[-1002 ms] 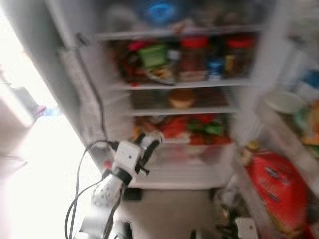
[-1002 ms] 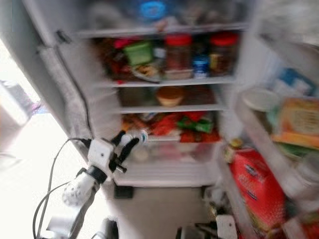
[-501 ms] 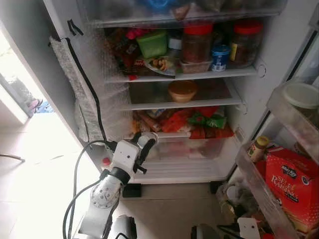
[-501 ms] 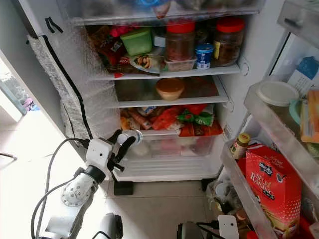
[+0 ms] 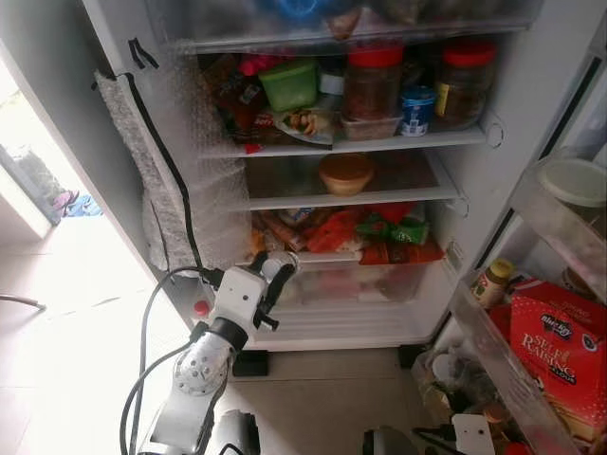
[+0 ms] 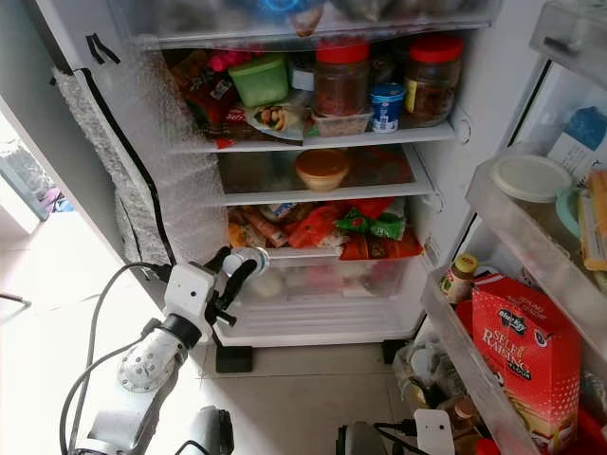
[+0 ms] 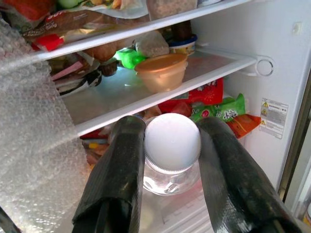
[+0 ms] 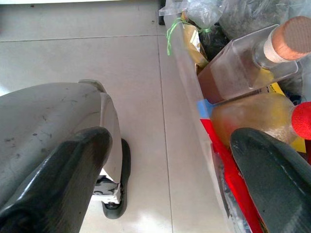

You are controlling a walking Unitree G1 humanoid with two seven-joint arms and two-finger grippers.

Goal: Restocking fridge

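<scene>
The fridge point(image 5: 531, 104) stands open, and everything here is placed against it. At its left edge hangs a sheet of bubble wrap point(image 5: 175, 204) with a black strip down its side. Just right of that sheet, in front of the clear drawer point(image 5: 351, 284) low in the fridge, the left gripper point(image 5: 270, 277) is raised on its silver arm and clenched on a small clear jar point(image 7: 171, 150) with a white lid; in the left wrist view one black finger point(image 7: 116, 174) presses each side of the lid. The jar is level with the drawer's front, below the lowest shelf of red and green packets point(image 5: 379, 237).

Further in, a tan bowl point(image 5: 346, 173) sits on the middle shelf. On the shelf above stand a green tub point(image 5: 290, 83), two brown jars with red lids point(image 5: 372, 81) and a small blue pot point(image 5: 418, 109).

To the right, the fridge door's racks hold a white-lidded tub point(image 5: 572, 182), a small yellow-capped bottle point(image 5: 490, 282) and a red box point(image 5: 560, 353).

The right gripper point(image 8: 170, 160) hangs low beside the door's bottom rack, fingers spread apart with nothing between them, over a tiled floor point(image 8: 141, 63) and next to a cork-stoppered bottle point(image 8: 252, 58).
</scene>
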